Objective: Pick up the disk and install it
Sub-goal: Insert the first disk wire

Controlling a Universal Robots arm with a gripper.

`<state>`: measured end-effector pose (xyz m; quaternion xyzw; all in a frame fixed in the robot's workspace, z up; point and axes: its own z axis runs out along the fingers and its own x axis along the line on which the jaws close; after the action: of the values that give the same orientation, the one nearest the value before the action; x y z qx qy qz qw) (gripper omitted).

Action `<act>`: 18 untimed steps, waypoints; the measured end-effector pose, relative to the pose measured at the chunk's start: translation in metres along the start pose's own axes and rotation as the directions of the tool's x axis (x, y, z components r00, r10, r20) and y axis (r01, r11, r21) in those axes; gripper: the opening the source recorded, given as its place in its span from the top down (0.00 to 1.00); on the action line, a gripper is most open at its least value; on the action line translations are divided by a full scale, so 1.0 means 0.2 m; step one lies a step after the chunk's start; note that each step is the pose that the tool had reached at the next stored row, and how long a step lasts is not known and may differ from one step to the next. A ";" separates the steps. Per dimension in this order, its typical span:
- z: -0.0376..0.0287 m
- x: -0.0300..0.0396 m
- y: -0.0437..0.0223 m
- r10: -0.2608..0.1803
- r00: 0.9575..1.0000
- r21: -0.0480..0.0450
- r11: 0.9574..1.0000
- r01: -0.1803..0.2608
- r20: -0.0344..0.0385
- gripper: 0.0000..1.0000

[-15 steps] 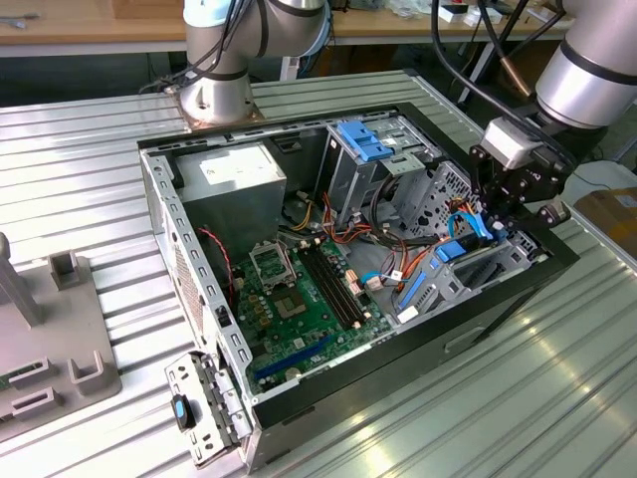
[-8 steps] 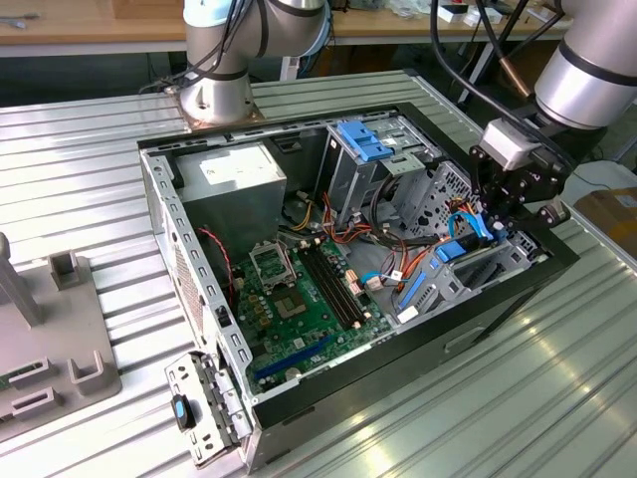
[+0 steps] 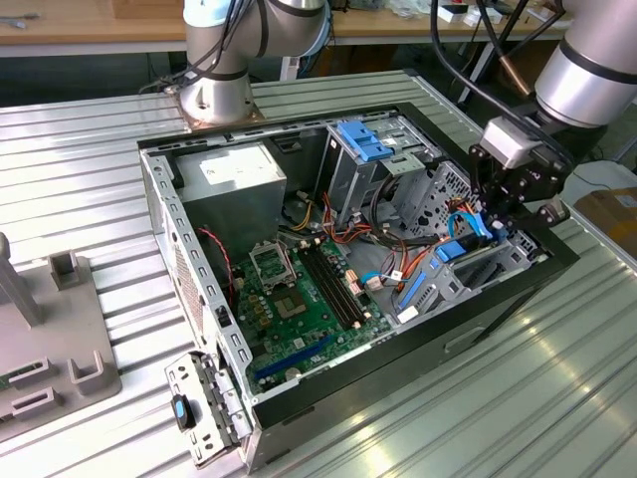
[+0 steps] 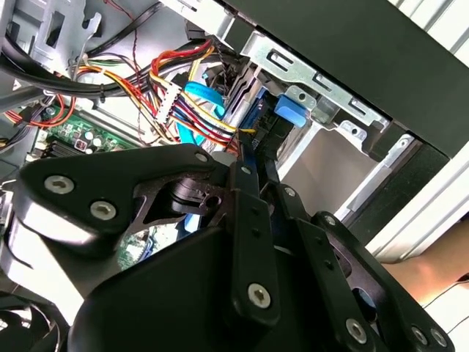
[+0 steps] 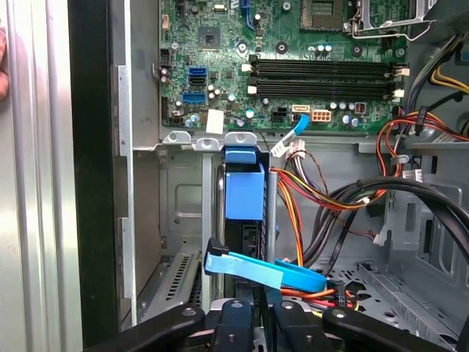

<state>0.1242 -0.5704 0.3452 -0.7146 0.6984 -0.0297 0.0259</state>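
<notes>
The pincer [image 3: 505, 212] hangs above the open computer case [image 3: 199, 289], its fingertips at about rim height, at the corner toward the exterior view's right. Its black fingers [image 4: 245, 220] are drawn close together around the upper edge of the disk [image 5: 244, 192], so it appears to be grasping the disk. The disk stands on edge in a metal bay [image 5: 172, 191], its blue tab pointing toward the green circuit board [image 5: 293, 44]. By my judgement the pick-up is done and the disk is partly seated; whether it has clicked fully home cannot be told. The disk's lower part is hidden by the bay walls and a blue ribbon cable [image 5: 267, 270], with coloured wires [image 4: 187, 110] beside it.
</notes>
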 end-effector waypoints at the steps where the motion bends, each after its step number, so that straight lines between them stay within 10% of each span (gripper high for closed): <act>1: 0.002 0.000 0.000 0.000 1.000 0.000 1.000 0.000 0.000 0.83; 18: 0.046 0.000 0.003 0.000 1.000 0.000 1.000 0.000 0.000 0.83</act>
<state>0.1242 -0.5705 0.3359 -0.7146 0.6984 -0.0298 0.0258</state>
